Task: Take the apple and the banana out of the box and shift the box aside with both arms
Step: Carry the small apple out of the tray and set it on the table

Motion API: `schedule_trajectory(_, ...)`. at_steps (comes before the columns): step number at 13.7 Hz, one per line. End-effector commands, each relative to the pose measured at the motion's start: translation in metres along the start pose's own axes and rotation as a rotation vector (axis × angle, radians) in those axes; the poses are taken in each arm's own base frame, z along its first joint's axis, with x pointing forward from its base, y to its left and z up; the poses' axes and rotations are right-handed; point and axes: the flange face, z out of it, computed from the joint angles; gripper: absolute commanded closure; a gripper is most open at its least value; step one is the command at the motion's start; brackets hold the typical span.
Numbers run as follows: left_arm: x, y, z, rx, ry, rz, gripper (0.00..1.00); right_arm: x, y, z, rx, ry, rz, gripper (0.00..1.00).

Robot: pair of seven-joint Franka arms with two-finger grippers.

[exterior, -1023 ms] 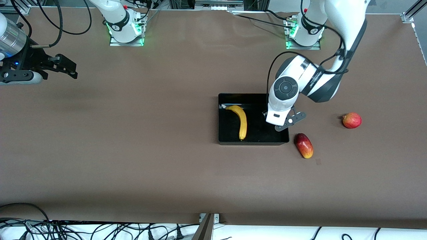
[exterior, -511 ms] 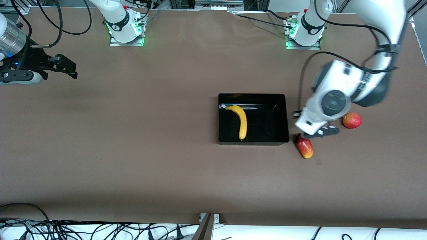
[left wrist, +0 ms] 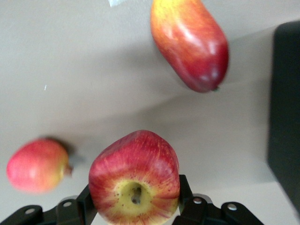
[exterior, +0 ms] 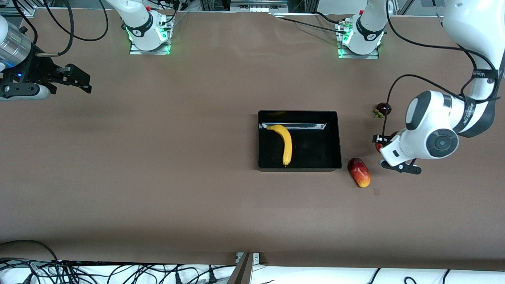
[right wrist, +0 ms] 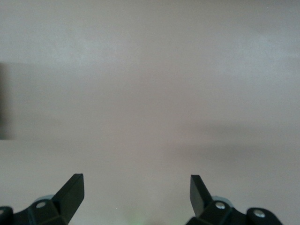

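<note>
oblong red-yellow fruit (exterior: 359, 172): lies on brown tabletop (exterior: 158, 177) | dark purple round fruit (exterior: 383, 108): toward left arm's end

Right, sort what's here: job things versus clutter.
Job:
- box
- banana, in the box
- apple, held by the left gripper in the air beside the mango
- right gripper, open, waiting over its end of the table

Lying about:
- mango
- purple fruit
- pomegranate

arms: white shells, grey round joint caps; black cables; bases: green lights; claws: black
</note>
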Motion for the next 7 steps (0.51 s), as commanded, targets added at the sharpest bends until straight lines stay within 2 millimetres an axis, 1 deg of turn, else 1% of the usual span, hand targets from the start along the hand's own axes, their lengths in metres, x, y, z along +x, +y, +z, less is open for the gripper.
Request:
schedule_trajectory(1,-0.008,-0.013,0.044,-0.017,0.066,0.083,0.72,0.001,0.001,-0.004,-0.004,0.0,0.009,0.0)
schedule_trajectory(2,-0.011,-0.017,0.058,-0.023,0.096,0.08,0.71,0.001,0.001,-0.004,-0.004,0.0,0.009,0.0)
schedule_trajectory(3,-0.011,-0.015,0.066,-0.025,0.115,0.083,0.66,0.001,0.001,-0.004,-0.004,0.0,0.009,0.0)
schedule_trajectory(4,-0.011,-0.015,0.071,-0.028,0.117,0.084,0.64,0.001,0.001,-0.004,-0.004,0.0,0.008,0.0)
schedule_trajectory(5,-0.01,-0.014,0.073,-0.031,0.115,0.085,0.49,0.001,0.002,-0.004,-0.004,0.0,0.011,0.0)
schedule_trajectory(6,-0.01,-0.014,0.074,-0.032,0.114,0.083,0.0,0.001,0.001,-0.004,-0.004,0.0,0.009,0.0)
schedule_trajectory(7,-0.01,-0.015,0.072,-0.031,0.115,0.084,0.0,0.001,0.001,-0.004,-0.004,0.0,0.009,0.0)
